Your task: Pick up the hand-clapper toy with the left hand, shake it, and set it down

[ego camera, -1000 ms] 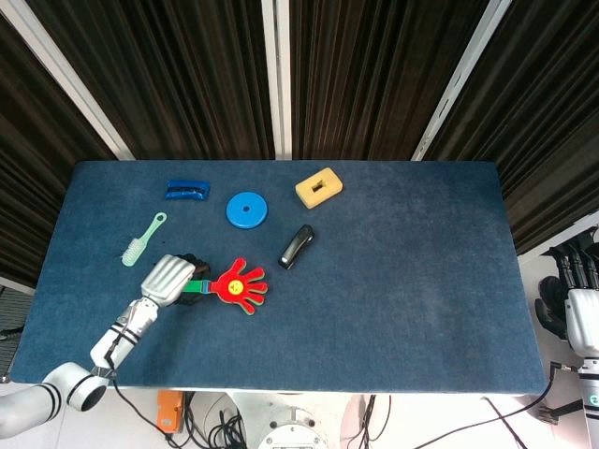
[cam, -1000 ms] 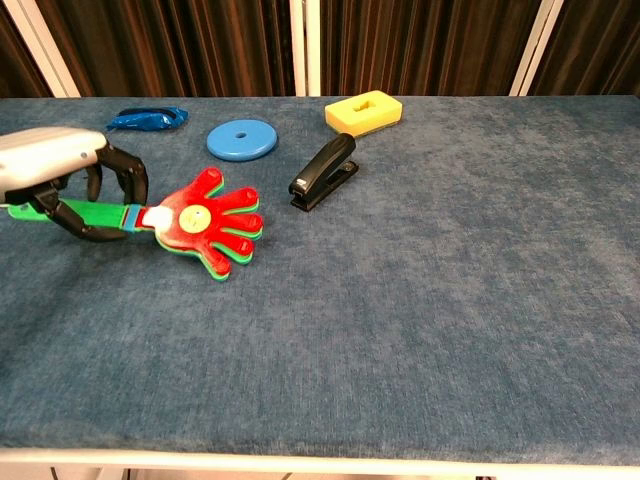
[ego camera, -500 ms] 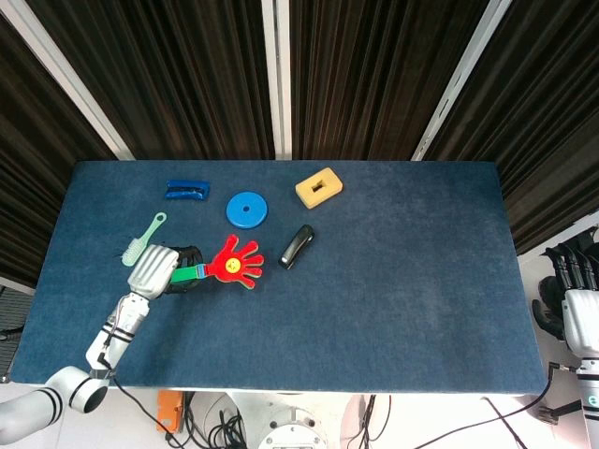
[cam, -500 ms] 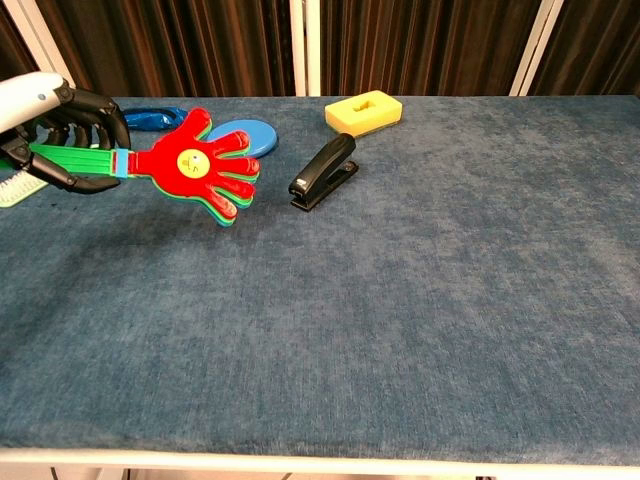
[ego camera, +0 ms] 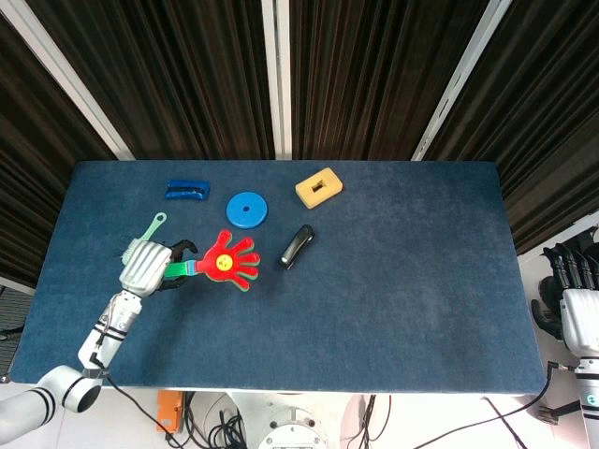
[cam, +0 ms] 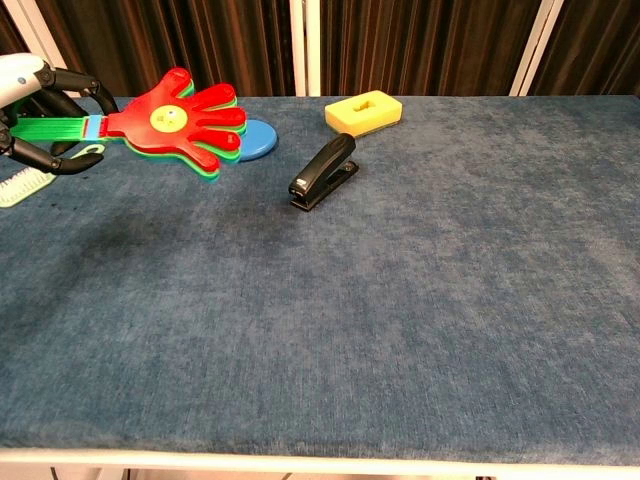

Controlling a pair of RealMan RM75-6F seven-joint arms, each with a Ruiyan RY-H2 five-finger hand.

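Lifted since the earlier frames: the hand-clapper toy [cam: 175, 120] has gone from lying on the blue surface [ego camera: 393, 281] to hanging clear above it, and the left robot hand [ego camera: 142, 266] has risen and pulled back toward the far left.

Left robot hand is grasping the toy's green handle [cam: 50, 128], fingers wrapped round it. The red palm end sticks out to the hand's right, roughly level. In the chest view it overlaps the blue disc [cam: 255, 138]. I cannot tell how high above the disc it sits.

Right robot hand [ego camera: 571, 299] is parked off the surface's right edge. Its fingers look partly curled, but I cannot tell their state.

Risks, judged from here:
- The handle is thin and the grasp sits near its end. Hard shaking could let the toy twist or slide out of the fingers.
- The black stapler [ego camera: 296, 246] lies right of the hand, just past the toy's fingertips. A wide sideways swing, or a low put-down there, could knock it.
- The blue disc lies beyond the toy's head. A downward stroke could clip it.
- The mint green brush [ego camera: 140, 241] lies just beside the hand on the far side. The wrist could drag it on the way down.
- The yellow block [ego camera: 318, 187] and blue wrapper [ego camera: 187, 190] sit well apart, so low risk.
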